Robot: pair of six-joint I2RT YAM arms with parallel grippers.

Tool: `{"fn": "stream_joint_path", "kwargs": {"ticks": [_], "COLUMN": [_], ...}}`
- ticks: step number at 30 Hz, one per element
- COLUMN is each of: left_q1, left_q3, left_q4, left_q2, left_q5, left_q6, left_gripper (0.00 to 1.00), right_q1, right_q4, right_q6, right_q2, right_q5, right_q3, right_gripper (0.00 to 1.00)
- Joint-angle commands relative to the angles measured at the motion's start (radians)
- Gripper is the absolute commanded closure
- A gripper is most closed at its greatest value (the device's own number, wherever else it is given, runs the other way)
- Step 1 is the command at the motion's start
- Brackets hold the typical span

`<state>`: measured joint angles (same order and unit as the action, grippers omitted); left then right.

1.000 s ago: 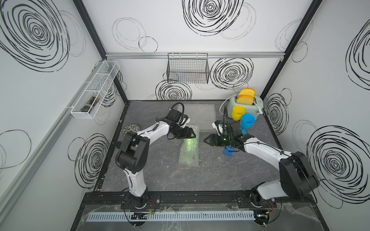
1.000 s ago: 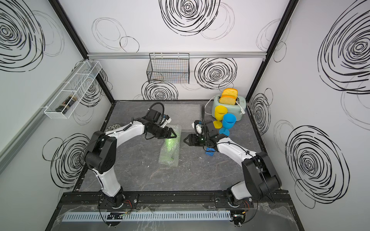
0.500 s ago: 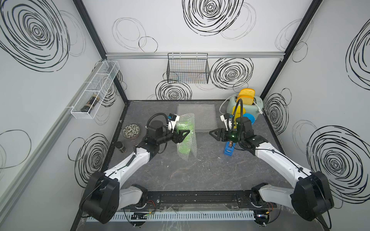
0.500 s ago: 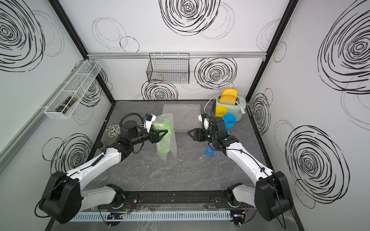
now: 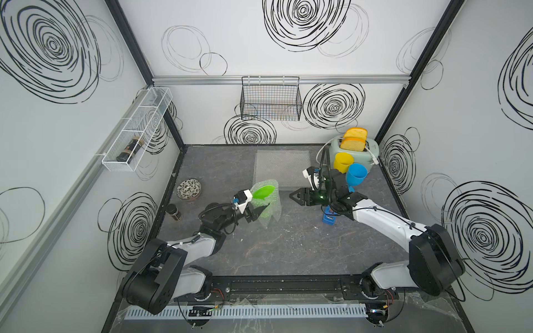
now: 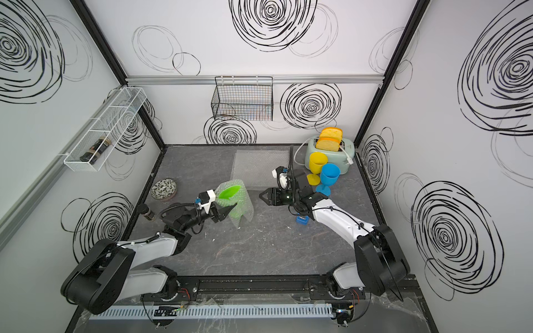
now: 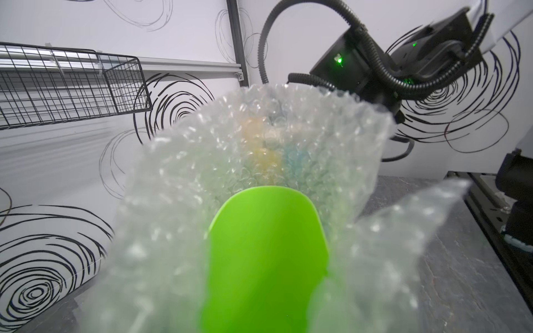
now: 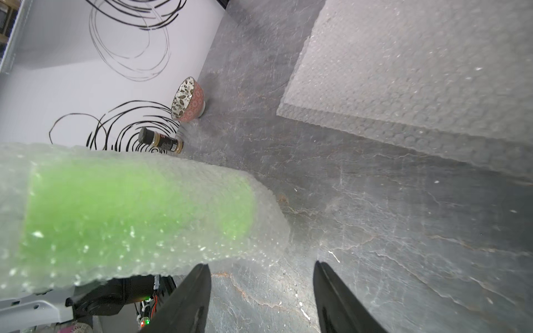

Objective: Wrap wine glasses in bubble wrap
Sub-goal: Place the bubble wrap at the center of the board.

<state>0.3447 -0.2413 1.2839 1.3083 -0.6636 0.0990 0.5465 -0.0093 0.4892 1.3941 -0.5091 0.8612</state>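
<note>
the lime green goblet (image 5: 263, 192), loosely rolled in a bubble wrap sheet (image 5: 272, 212), is pinched through the film by the left hand (image 5: 259, 212) above the worktop (image 5: 288, 248), with the right hand (image 5: 295, 197) gaping empty beside it, so the loose flap could spring open and unroll.

Tips the lime green plastic stemmed goblet (image 5: 264, 191), rolled in the clear bubbled plastic sheet (image 5: 274, 214), from flat on the dark grey tabletop (image 5: 288, 248) a second ago to near upright, mouth up, clamped in the left gripper (image 5: 259, 213); pulls it back toward the front rail, left arm folded low rather than stretched out
</note>
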Motion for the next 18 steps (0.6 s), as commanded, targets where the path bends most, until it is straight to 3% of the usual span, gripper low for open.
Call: {"fn": "stream_joint_path", "kwargs": {"ticks": [1,9,18], "left_q1": [0.037,0.041,0.041], "left_q3": [0.044,0.038,0.048], "left_q4": [0.207,0.235,0.252], "left_q2": [0.049,0.147,0.197], "left_q5": [0.038,0.043,0.036], "left_q6": [0.155,0.044,0.053], "left_gripper": [0.37,0.28,0.26], "right_q1": [0.038,0.083,0.121], "right_q4": [0.032,0.011,-0.042], "right_q6": [0.007,-0.007,-0.042], "right_q2": [0.009,-0.017,0.029], "right_q5": [0.022,0.010,-0.046], "right_q3": [0.042,0.062,0.133], "right_gripper": [0.39,0.39,0.42]}}
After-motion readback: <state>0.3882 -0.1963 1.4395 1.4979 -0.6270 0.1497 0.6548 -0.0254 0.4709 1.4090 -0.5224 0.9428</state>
